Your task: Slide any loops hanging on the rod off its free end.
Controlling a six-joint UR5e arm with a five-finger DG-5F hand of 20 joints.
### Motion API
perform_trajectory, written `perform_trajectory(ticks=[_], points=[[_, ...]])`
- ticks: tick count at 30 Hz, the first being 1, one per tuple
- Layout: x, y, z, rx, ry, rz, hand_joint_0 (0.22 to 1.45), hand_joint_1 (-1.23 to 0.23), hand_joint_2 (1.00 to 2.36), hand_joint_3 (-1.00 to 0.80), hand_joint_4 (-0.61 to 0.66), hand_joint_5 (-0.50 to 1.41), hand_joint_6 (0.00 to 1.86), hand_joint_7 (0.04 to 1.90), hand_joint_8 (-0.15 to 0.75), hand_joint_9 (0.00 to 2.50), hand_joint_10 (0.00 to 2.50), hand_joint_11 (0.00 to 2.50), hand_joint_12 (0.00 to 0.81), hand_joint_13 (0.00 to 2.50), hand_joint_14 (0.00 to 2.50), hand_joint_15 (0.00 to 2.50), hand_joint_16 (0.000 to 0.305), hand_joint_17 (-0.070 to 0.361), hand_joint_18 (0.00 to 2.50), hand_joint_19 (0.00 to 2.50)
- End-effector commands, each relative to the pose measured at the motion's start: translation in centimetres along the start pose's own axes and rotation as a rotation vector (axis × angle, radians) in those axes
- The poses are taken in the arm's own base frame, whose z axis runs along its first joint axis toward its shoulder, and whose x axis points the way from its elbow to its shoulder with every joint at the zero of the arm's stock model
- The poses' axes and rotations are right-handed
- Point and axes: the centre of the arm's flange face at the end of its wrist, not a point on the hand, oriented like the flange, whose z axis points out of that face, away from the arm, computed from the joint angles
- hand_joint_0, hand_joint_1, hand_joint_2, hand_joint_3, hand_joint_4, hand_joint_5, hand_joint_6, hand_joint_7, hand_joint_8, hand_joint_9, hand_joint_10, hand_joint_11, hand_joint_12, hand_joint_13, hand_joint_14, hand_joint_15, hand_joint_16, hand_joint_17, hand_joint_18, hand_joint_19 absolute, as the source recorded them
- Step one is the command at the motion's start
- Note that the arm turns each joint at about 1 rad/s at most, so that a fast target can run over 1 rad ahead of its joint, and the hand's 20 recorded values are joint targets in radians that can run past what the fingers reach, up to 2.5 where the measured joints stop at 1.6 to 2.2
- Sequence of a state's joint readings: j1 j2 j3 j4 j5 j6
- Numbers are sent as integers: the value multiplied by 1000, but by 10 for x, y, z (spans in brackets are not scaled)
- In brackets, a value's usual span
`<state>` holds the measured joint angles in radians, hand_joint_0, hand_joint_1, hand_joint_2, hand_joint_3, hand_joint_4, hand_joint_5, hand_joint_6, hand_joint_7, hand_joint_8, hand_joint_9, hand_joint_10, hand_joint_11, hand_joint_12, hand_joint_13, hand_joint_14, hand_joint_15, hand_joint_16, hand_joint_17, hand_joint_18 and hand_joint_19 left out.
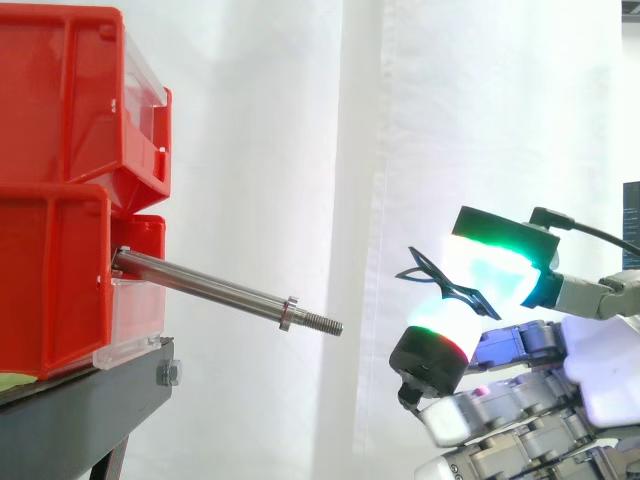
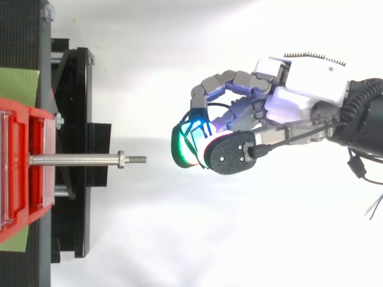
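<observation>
Side view, robot hand (image 1: 500,395) pinching loop (image 1: 425,270), poss. wire; rod (image 1: 210,285) apart

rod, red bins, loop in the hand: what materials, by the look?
rod: bare metal, likely steel; grey sheen, threaded tip. bins: probably moulded plastic; glossy, uniform red. loop: thin, black, matte; perhaps rubber or cord, cannot tell.

Rod (image 1: 210,285) juts from bins (image 1: 60,130); loop (image 1: 465,296) in robot hand (image 2: 302,98) beyond tip.

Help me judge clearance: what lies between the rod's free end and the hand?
Nothing: the stretch from the rod tip to the hand, which pinches a thin black loop, is bare in both side and top views.
</observation>
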<state>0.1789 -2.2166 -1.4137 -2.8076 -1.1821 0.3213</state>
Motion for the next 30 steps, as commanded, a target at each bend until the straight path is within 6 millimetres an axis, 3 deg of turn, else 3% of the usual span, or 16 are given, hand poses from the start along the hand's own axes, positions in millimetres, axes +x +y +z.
perform_trajectory(ticks=[1,6,9,14,17,21,25,30], points=[[2,0,0,0,-4,12,607,-554,1000,-500,-23,-93,902,1140,299,1077,8,215,344,821,5,136,43,98,802,295],[2,0,-1,3,-3,17,637,-725,1010,-350,80,-125,920,1048,326,967,7,241,354,762,5,129,45,100,792,261],[3,1,0,1,-2,18,677,-818,1011,-319,44,-148,936,1014,321,913,7,255,354,735,5,119,46,103,784,244],[6,1,0,3,0,17,693,-810,1000,-500,50,-149,932,996,312,930,7,267,350,736,5,114,45,101,777,243],[6,1,0,5,1,16,616,-710,1000,-500,54,-119,897,1084,309,1003,6,182,345,758,4,114,44,100,776,270],[7,1,0,3,2,17,600,-587,1000,-500,-3,-92,850,1110,303,1089,5,164,344,772,4,111,44,99,773,295],[7,1,0,3,2,17,608,-575,1000,-500,11,-80,831,1056,302,1103,5,167,344,771,4,118,44,100,770,297],[7,1,0,4,3,17,609,-658,1011,-342,58,-94,826,1036,318,1045,6,183,354,730,4,118,46,103,761,289]])
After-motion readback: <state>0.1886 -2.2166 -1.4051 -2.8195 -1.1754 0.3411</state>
